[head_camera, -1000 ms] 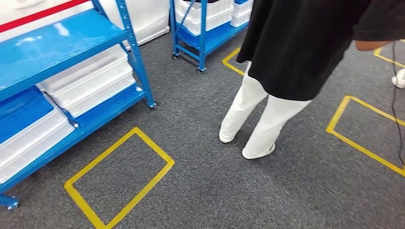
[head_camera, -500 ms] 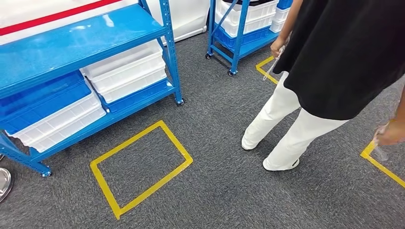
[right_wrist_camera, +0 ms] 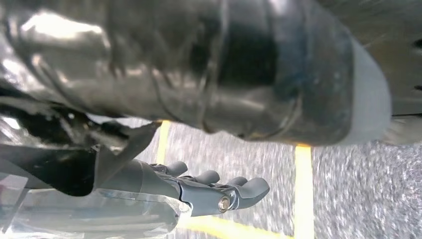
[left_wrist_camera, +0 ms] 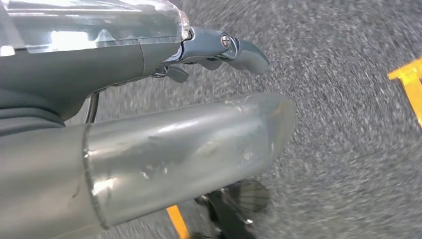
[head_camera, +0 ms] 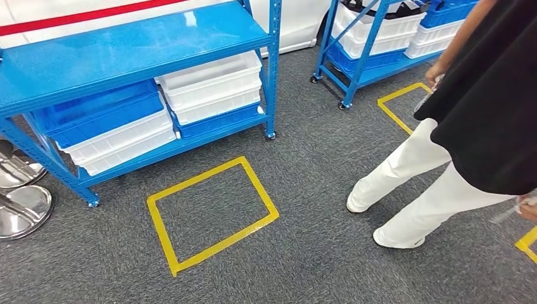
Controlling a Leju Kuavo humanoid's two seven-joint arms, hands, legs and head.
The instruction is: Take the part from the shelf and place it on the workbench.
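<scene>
- The blue shelf (head_camera: 136, 47) stands at the upper left of the head view, on small castors, with white bins (head_camera: 212, 85) and a blue bin (head_camera: 95, 114) stacked on its lower level. I cannot tell which bin, if any, holds the part — none shows inside them from here.
- A yellow taped rectangle (head_camera: 212, 212) lies on the grey carpet (head_camera: 304, 253) just in front of the shelf, probably a standing mark that puts the robot within arm's reach of the bins.
- The left hand (left_wrist_camera: 219, 50) hangs over the carpet, fingers extended and a little apart, holding nothing; the thick grey thumb (left_wrist_camera: 189, 149) lies apart from them.
- The right hand (right_wrist_camera: 219, 191) is likewise released — fingers stretched side by side, empty, above the yellow tape.
- Both arms hang low, likely kept clear while the robot walks; the reach has not begun.
- A person (head_camera: 468, 126) in white trousers stands near on the right, beside a second shelf (head_camera: 380, 38) loaded with bins.
- A steel stand base (head_camera: 22, 202) sits at the shelf's left foot.
- The workbench is nowhere in these views.
</scene>
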